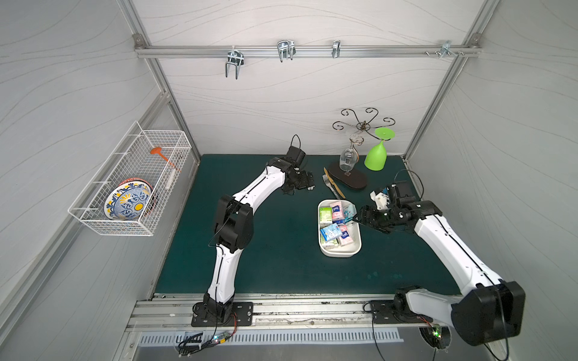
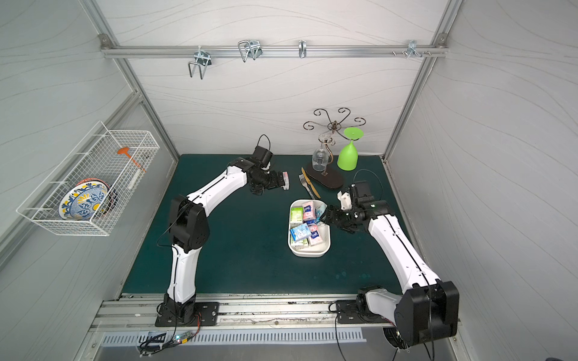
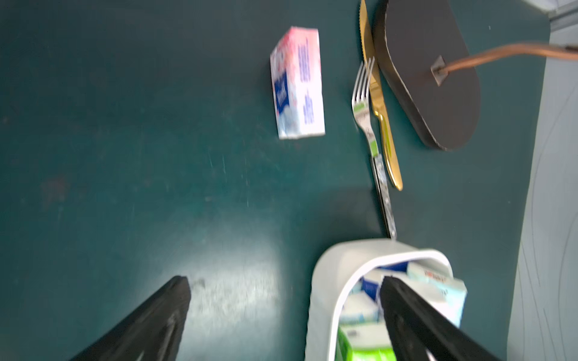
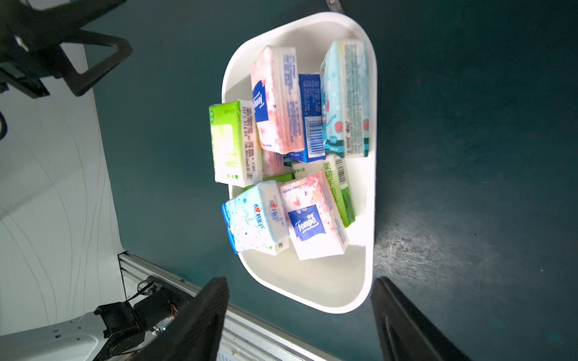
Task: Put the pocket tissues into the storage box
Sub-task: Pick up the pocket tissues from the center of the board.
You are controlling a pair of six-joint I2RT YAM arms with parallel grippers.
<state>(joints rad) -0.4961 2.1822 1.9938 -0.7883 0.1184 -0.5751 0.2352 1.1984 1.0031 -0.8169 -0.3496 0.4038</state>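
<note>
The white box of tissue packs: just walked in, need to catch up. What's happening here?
Pocket tissues are being packed into the storage box, and most packs already lie in it. One pink pack sits loose on the mat beside the fork. The left gripper is open, pointed toward that pack. The right gripper is open at the box's side, holding nothing.

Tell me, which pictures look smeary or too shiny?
Left wrist view: blurry all over, lettering on the pink pack unreadable, a pale glare patch on the mat. Right wrist view: sharp, but the storage box glows washed-out white. Both top views: evenly lit, sharp.
</note>
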